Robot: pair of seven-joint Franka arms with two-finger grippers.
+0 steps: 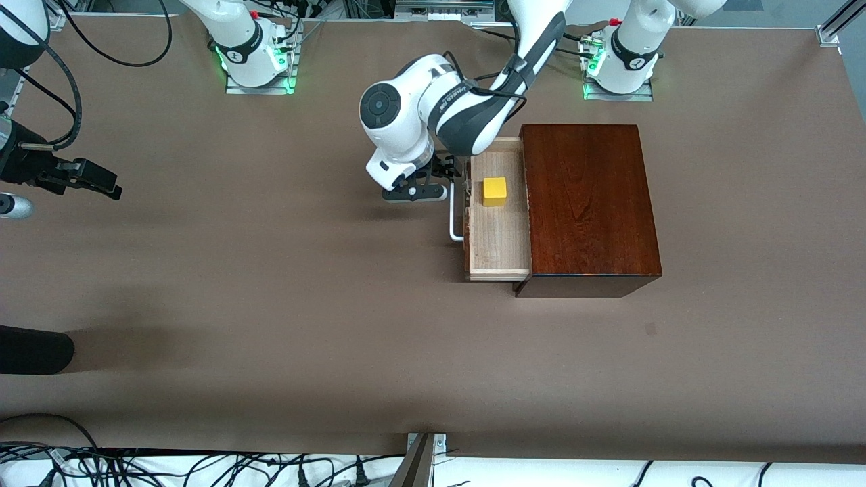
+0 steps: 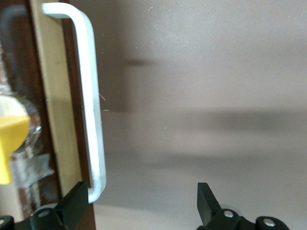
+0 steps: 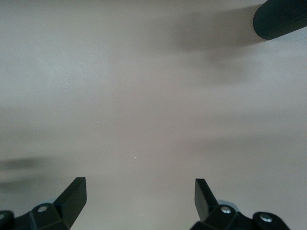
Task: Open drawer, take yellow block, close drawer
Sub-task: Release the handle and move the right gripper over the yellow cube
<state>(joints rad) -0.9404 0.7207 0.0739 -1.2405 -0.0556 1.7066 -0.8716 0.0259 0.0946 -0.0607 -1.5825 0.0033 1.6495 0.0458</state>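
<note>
The drawer (image 1: 497, 233) stands pulled out of the mahogany box (image 1: 588, 203) toward the right arm's end of the table. The yellow block (image 1: 494, 191) lies in its pale-wood tray; a corner of the block (image 2: 9, 143) shows in the left wrist view. My left gripper (image 1: 416, 193) hangs open just outside the drawer front, by one end of the white loop handle (image 1: 454, 226). In the left wrist view one finger (image 2: 74, 203) stands beside the handle (image 2: 91, 96) with nothing gripped in the left gripper (image 2: 144, 189). My right gripper (image 1: 108, 186) waits open over bare table, empty in its own view (image 3: 139, 184).
A black rounded object (image 1: 34, 350) pokes in over the table at the right arm's end, nearer the front camera; it shows too in the right wrist view (image 3: 280, 19). Cables (image 1: 135, 467) lie along the table's near edge. Brown table surface (image 1: 270, 284) stretches between the arms.
</note>
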